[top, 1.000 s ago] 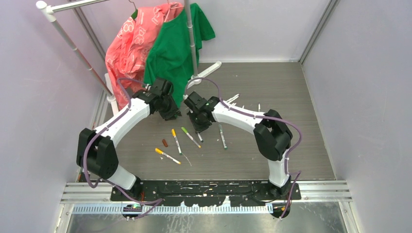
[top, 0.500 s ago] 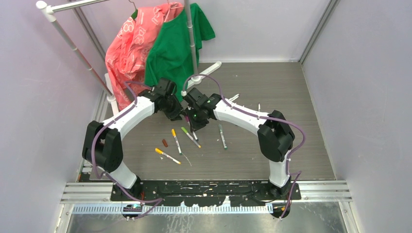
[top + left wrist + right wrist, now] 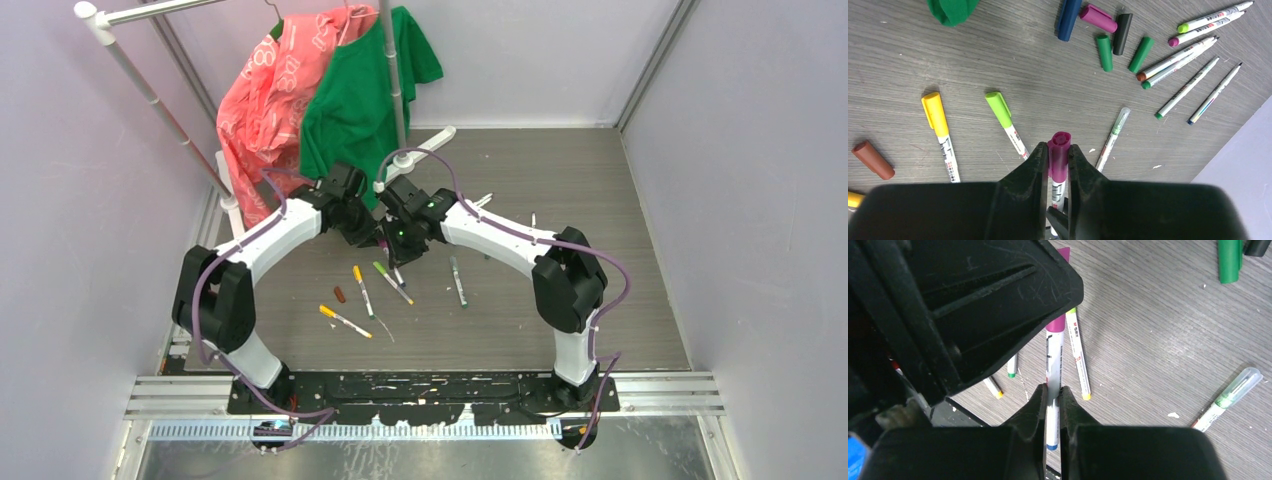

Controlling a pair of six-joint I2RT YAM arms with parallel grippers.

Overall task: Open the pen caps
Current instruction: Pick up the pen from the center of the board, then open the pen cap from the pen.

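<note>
**Left claw** [image 3: 1057, 149]: closed on the magenta cap [image 3: 1059, 145], one finger on each side. The cap's end pokes out past the fingertips.

**Right claw** [image 3: 1053, 392]: closed on the white barrel of the magenta pen [image 3: 1054, 360], a little way back from the cap.

**Magenta pen:** held between the two claws, off the desk [image 3: 998, 65], over its middle towards the back. The cap is still seated on the barrel.

**Desk, capped pens lying flat:**
- Yellow-capped pen [image 3: 939, 131].
- Light-green-capped pen [image 3: 1006, 124], near the yellow one but not touching it.
- Clear-capped pen [image 3: 1113, 136], on the other side of the held pen.

**Desk, loose caps:**
- Brown cap [image 3: 873, 160], alone, just beside the yellow-capped pen.
- Farther off, a cluster: dark blue cap [image 3: 1068, 20], loose magenta cap [image 3: 1098, 11], black cap [image 3: 1122, 34] and two green caps [image 3: 1104, 52].

**Desk, uncapped pens** [image 3: 1188, 55]: several, fanned out together beside the cap cluster, tips bare.

**Green shirt** [image 3: 360, 90]: hangs behind the arms, beside a pink garment [image 3: 270, 90].
</note>
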